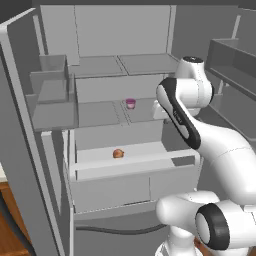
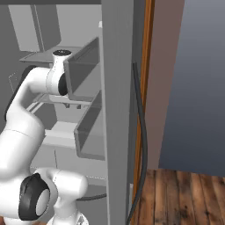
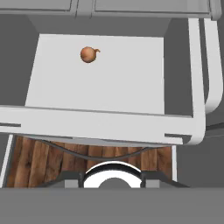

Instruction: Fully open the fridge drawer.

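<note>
The fridge drawer [image 1: 131, 168] stands pulled out from the fridge's lower part, its pale front lip [image 3: 96, 120] facing me. A small brown onion [image 3: 89, 54] lies on its floor toward the back [image 1: 118, 153]. My gripper [image 3: 112, 176] hangs above the drawer's front edge and looks straight down into it. Its dark fingertips [image 3: 73, 176] barely show, set wide apart and open, touching nothing. In the left base view the hand [image 1: 159, 110] is mostly hidden behind my forearm.
A pink cup [image 1: 130, 103] stands on the shelf above the drawer. The left door's bins [image 1: 50, 92] jut out. The open right door [image 2: 116, 110] with its bins [image 2: 90, 132] stands close beside my arm. Wooden floor [image 3: 39, 162] lies below the lip.
</note>
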